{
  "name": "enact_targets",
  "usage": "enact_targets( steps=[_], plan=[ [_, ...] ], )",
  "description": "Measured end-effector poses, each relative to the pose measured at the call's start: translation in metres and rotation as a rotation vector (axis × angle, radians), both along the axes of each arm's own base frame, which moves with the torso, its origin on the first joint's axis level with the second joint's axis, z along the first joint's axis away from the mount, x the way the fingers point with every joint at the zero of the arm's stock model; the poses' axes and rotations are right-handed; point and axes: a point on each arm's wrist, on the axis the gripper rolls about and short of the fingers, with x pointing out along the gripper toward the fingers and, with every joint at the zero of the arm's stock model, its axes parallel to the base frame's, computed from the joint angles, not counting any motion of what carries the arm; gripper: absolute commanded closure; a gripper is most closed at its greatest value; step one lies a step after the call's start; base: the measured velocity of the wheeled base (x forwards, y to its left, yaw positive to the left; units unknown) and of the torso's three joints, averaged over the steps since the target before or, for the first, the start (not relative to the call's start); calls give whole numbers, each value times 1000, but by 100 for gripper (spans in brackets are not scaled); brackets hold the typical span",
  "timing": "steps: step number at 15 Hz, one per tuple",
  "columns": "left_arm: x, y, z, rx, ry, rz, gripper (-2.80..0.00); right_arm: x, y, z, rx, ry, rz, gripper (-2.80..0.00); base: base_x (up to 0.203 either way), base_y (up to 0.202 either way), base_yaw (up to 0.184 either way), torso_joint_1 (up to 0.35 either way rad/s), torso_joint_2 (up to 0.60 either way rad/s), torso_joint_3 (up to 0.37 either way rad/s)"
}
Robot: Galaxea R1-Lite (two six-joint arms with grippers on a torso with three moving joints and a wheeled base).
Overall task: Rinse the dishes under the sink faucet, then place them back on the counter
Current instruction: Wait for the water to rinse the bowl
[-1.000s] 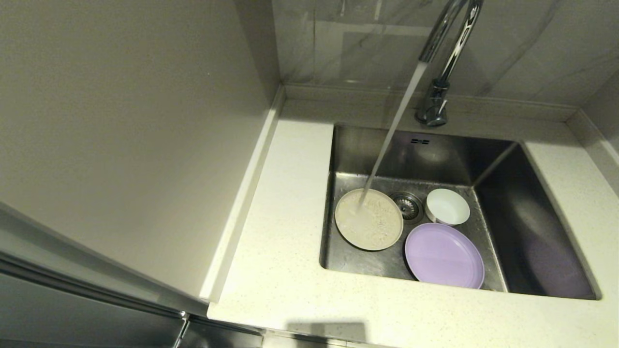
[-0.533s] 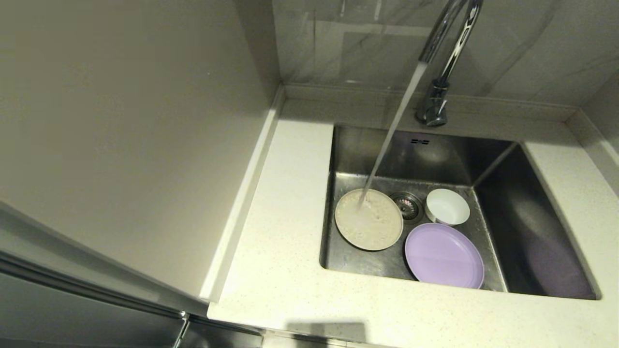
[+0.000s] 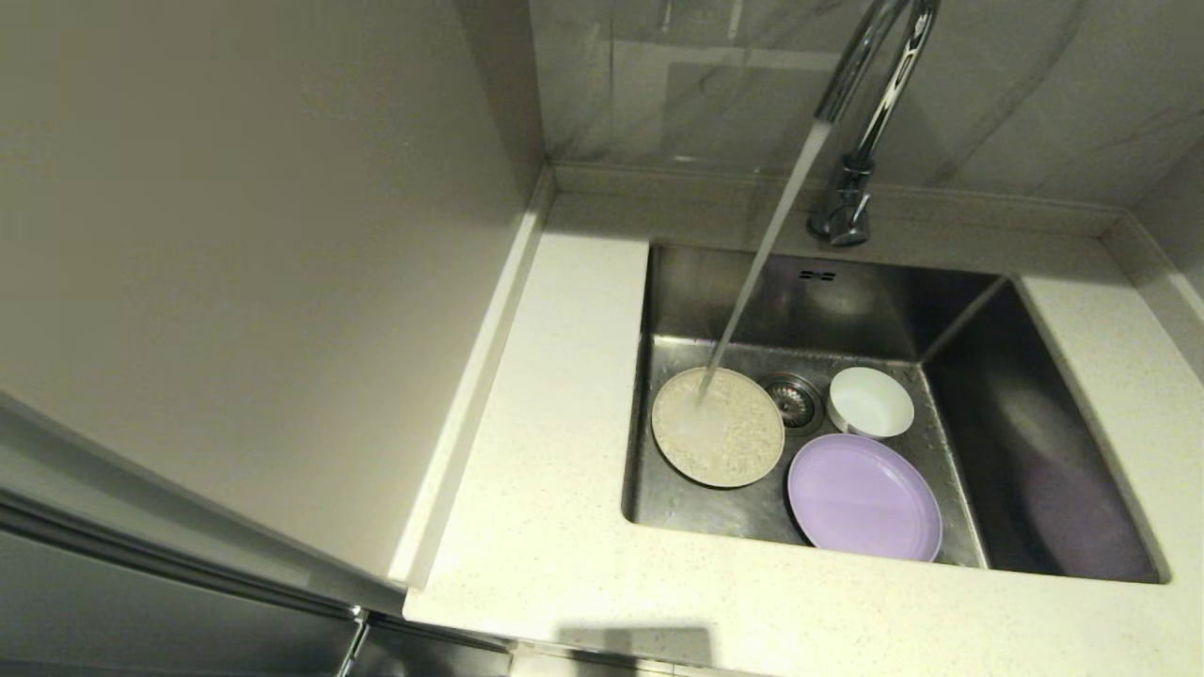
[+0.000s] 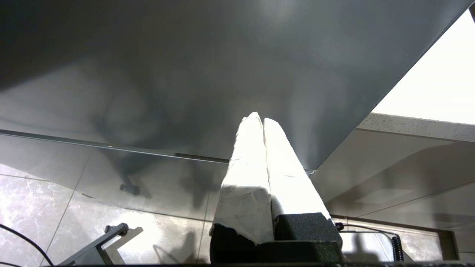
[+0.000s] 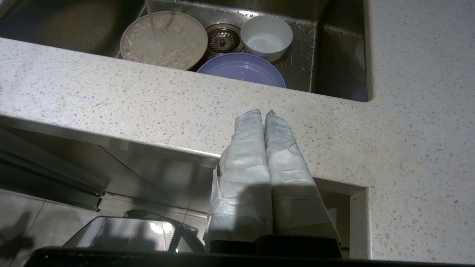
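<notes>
All three dishes lie on the floor of the steel sink [image 3: 1025,442]. Water from the chrome faucet [image 3: 861,113] runs onto the cream plate [image 3: 718,439] at the basin's left. The white bowl [image 3: 870,402] stands upright right of the drain strainer [image 3: 792,399]; the lavender plate [image 3: 863,496] lies in front of it. In the right wrist view the cream plate [image 5: 164,40], bowl [image 5: 266,36] and lavender plate [image 5: 241,69] show beyond the counter's front edge. My right gripper [image 5: 263,113] is shut and empty, low at that edge. My left gripper [image 4: 259,118] is shut and empty, below the counter by a dark cabinet front.
The speckled counter [image 3: 555,489] surrounds the sink, with a raised back edge behind the faucet. A tall grey panel [image 3: 235,282] rises at the left. Neither arm shows in the head view.
</notes>
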Motion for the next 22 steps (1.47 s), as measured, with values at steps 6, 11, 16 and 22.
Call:
enact_targets(
  steps=[6,11,16,22],
  plan=[
    [0,0,0,0,0,0,0,0,0,0,0,-1,0,0,0,0,0,0,0,0],
    [0,0,0,0,0,0,0,0,0,0,0,0,0,0,0,0,0,0,0,0],
    [0,0,0,0,0,0,0,0,0,0,0,0,0,0,0,0,0,0,0,0],
    [0,0,0,0,0,0,0,0,0,0,0,0,0,0,0,0,0,0,0,0]
  ],
)
